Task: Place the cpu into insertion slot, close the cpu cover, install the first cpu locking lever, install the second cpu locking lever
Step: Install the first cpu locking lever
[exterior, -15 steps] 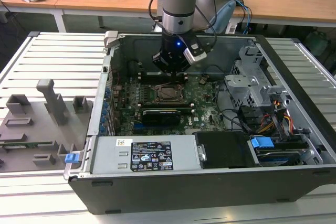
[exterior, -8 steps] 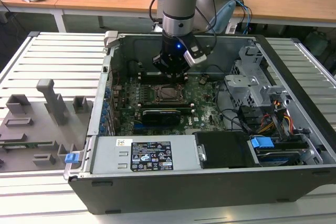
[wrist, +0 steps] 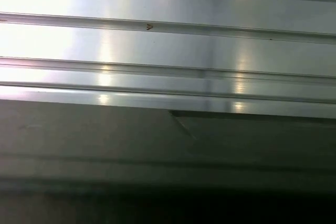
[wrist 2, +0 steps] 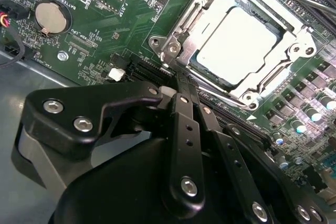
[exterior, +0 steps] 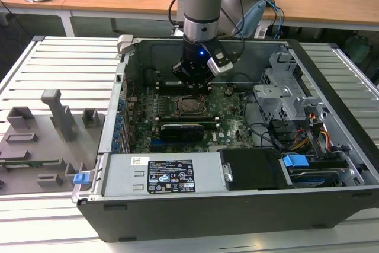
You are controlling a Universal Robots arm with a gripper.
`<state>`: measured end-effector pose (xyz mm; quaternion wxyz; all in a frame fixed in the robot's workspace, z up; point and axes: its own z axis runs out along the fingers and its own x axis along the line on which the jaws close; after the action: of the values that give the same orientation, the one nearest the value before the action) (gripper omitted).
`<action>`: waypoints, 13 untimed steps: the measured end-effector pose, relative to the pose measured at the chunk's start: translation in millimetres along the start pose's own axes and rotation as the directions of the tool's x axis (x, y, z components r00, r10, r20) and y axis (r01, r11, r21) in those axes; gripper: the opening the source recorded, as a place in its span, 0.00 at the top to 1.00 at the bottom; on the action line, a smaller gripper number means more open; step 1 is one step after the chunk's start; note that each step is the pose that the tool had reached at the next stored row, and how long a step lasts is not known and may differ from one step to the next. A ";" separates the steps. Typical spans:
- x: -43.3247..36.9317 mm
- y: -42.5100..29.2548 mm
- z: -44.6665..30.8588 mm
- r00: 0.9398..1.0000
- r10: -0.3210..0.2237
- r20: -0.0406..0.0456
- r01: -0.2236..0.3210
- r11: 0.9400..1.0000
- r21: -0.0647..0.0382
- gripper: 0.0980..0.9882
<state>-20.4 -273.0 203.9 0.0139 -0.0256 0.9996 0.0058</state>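
Bright even light; glare on metal slats (wrist: 168, 45), dark blurred foreground

A black card (exterior: 182, 130) is sitting across the green board (exterior: 234, 125); a coin battery (wrist 2: 52, 16) is lying on that board; grey fixtures (exterior: 53, 117) are standing on the ribbed table (exterior: 65, 57) beside the case (exterior: 237, 205).

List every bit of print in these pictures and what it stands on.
Black and white label on the grey box at the case front: too small to read.
Small pale sticker beside it: too small to read.
White lettering on the motherboard by the coin cell: tiny and turned, not surely legible.
cpu top: no print seen.
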 end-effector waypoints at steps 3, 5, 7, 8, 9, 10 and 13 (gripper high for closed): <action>-0.2 0.1 -1.4 1.000 0.000 0.000 0.000 1.000 0.000 0.99; -0.3 0.0 -1.2 1.000 0.000 0.000 0.000 1.000 0.003 0.99; -0.2 0.0 -0.7 1.000 0.000 -0.001 0.000 1.000 0.011 0.99; -0.2 0.0 -0.4 1.000 0.000 -0.001 0.000 1.000 0.014 0.99; -0.1 0.0 0.1 1.000 0.000 -0.001 0.000 1.000 0.017 0.99; -0.2 0.1 0.4 1.000 -0.001 -0.001 0.001 1.000 0.019 0.99; -0.2 0.2 2.0 1.000 -0.001 -0.001 0.001 1.000 0.024 0.99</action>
<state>-20.2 -272.7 201.9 0.0136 -0.0258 0.9996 -0.0060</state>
